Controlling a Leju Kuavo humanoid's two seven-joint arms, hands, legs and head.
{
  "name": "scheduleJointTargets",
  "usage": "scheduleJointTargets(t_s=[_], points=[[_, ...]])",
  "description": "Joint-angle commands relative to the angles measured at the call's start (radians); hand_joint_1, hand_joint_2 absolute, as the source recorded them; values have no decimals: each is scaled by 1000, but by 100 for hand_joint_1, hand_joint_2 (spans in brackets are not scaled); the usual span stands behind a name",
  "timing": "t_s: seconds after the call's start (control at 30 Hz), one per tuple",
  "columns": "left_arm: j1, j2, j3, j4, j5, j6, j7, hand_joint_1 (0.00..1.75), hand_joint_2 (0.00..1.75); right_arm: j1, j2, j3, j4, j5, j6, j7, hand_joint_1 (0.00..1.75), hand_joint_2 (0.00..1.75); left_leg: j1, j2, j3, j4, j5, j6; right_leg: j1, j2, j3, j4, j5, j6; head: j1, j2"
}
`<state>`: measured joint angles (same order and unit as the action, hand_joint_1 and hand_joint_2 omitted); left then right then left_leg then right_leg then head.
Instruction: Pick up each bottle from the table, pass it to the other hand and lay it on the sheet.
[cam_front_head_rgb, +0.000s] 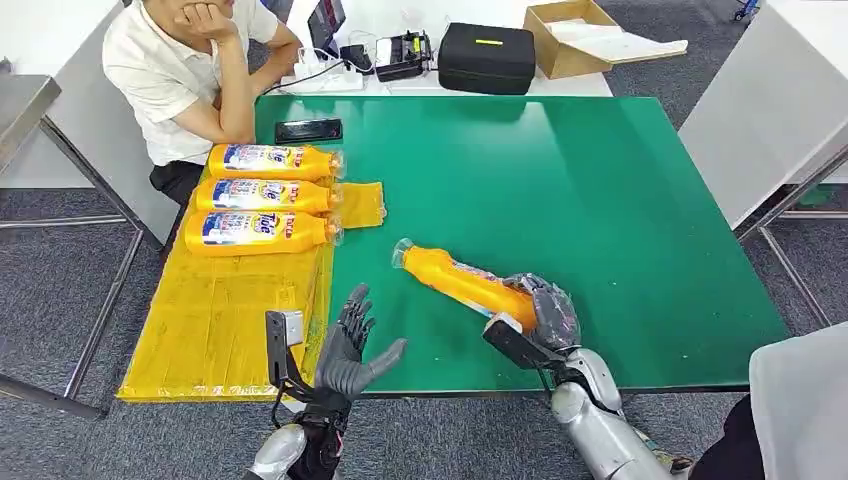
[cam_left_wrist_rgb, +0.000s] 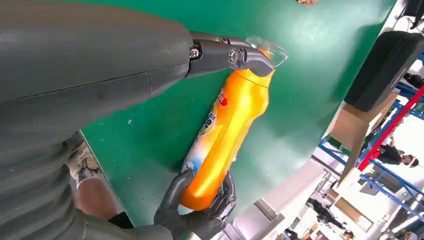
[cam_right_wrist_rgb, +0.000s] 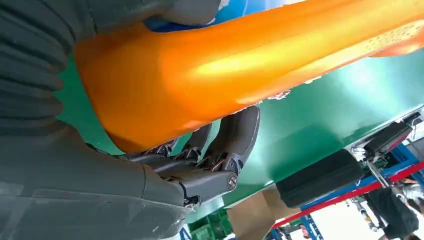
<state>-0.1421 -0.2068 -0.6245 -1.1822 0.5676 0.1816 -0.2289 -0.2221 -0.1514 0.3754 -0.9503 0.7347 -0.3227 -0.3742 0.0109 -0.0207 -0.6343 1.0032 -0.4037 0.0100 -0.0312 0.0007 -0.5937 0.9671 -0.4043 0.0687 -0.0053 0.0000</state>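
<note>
Head view shows you the right hand (cam_front_head_rgb: 541, 312) with its fingers (cam_right_wrist_rgb: 235, 135) clasped round the base of an orange bottle (cam_front_head_rgb: 462, 281) above the green bench (cam_front_head_rgb: 600, 190). Your left hand (cam_front_head_rgb: 350, 350) is spread, holding nothing, beside the yellow sheet (cam_front_head_rgb: 215, 330), where three bottles (cam_front_head_rgb: 262, 195) lie.

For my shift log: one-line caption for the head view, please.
Right hand holds an orange bottle by its base toward the open left hand; three bottles lie on the yellow sheet.
</note>
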Motion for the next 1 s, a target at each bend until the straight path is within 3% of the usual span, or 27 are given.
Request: scheduleJointTargets(t_s=[0.03,0.5,0.53,0.57,0.63,1.0], points=[[-20,38,-31,15,2,-6,4,0,175,-6,-6,18,53,9,-3,5,155,175,1,2,6,0,-2,0,2,0,6,-1,-2,-4,0,0],[3,46,-17,-3,-1,3,8,0,175,20,-3,-2,77,19,-9,13,134,175,0,0,4,-1,-1,0,1,-1,4,-1,-1,-3,0,0],[4,47,-17,-4,-3,5,7,0,175,22,-2,-2,79,19,-11,13,131,175,1,2,9,0,-4,0,2,-1,9,-1,-3,-6,0,0],[7,48,-17,-8,-7,9,6,0,175,24,0,-2,84,22,-14,14,96,175,0,0,4,-1,-1,0,1,-1,5,-1,-1,-3,0,0],[14,54,-17,-18,-21,16,5,0,175,30,9,-8,91,28,-26,21,3,175,1,2,9,0,-3,0,2,-1,9,-2,-3,-6,0,0],[63,58,-7,-66,-122,57,26,0,175,44,39,-21,103,56,-52,37,0,175,1,3,6,-1,-3,0,2,1,6,-1,-2,-4,0,0]])
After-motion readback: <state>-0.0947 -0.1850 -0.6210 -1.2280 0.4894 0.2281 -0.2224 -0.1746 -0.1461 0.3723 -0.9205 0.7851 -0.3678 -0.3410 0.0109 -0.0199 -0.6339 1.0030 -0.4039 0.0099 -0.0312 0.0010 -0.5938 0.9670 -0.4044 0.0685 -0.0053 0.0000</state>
